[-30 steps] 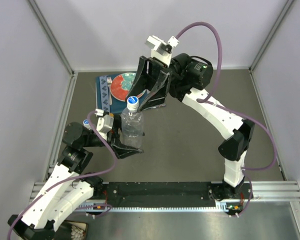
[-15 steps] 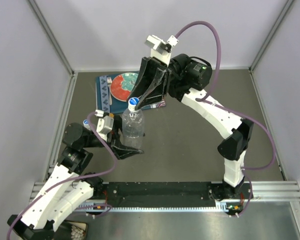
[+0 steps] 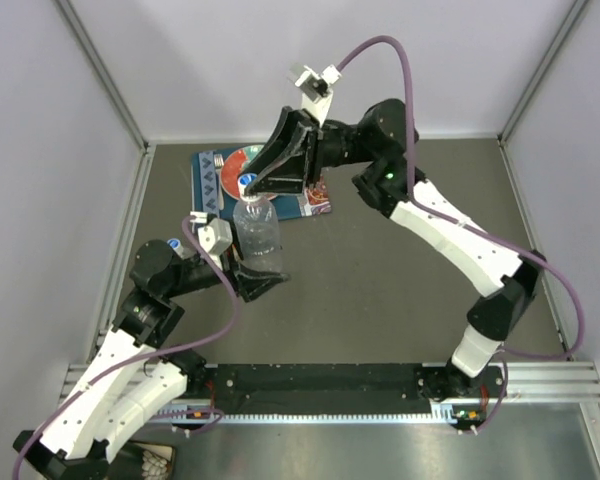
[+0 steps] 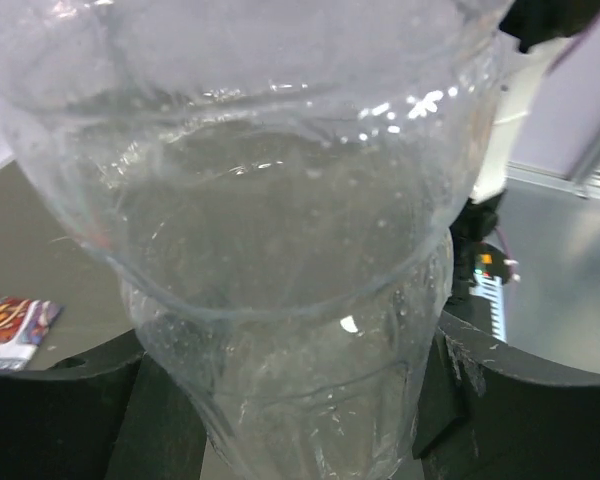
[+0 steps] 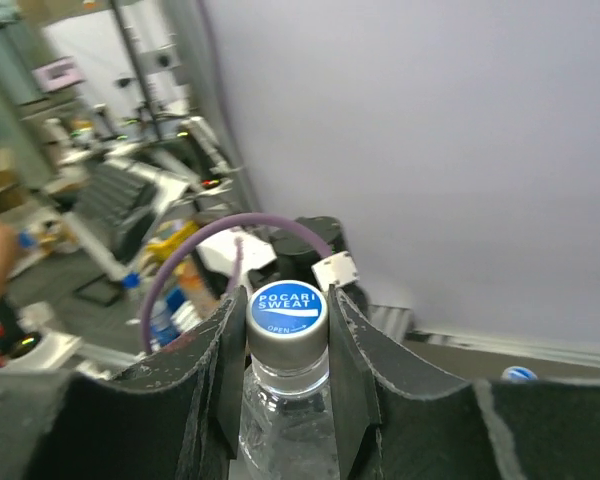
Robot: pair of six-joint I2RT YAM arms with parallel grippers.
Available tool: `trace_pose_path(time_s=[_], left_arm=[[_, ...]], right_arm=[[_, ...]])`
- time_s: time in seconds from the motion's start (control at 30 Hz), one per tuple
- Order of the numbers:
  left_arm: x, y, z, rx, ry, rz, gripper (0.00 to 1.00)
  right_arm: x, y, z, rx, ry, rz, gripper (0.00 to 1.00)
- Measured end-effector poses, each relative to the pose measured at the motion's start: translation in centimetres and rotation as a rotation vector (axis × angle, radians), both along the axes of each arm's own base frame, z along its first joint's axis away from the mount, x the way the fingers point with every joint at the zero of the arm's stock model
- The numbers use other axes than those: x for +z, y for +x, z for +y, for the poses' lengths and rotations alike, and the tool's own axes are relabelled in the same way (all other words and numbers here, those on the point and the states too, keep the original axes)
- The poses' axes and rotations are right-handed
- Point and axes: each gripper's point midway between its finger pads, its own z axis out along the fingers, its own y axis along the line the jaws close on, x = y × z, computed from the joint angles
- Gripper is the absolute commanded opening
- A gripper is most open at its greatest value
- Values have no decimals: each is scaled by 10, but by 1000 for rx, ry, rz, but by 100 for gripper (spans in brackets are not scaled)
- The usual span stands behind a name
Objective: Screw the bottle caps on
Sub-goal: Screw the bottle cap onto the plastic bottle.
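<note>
Right pincer around cap, over grey table

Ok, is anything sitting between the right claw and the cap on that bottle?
Nothing visible. The right claw presses both sides of the blue-topped cap, which sits on the clear bottle neck; the left claw grips that bottle lower down.

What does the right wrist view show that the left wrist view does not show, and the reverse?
Only the right wrist view: the blue-topped cap printed POCARI SWEAT, on the bottle neck, with the jaws of the right gripper pressed against both its sides. Only the left wrist view: the bottle's wide clear body from close up, with the jaws of the left gripper on either side of it. Both: the same clear bottle.
</note>
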Motion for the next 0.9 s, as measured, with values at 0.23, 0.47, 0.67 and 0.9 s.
trace_pose_path(time_s=[0.23, 0.47, 0.67, 0.9], left_arm=[[5, 26, 10, 161, 12, -21, 0], [-14, 42, 19, 263, 73, 27, 0], [-17, 51, 24, 312, 84, 42, 0], [-22, 66, 33, 403, 104, 53, 0]], right_arm=[[1, 22, -1, -321, -9, -90, 0], [-18, 44, 0, -516, -53, -142, 0], [-21, 51, 8, -605, -69, -126, 0], [-24, 58, 25, -730, -100, -70, 0]])
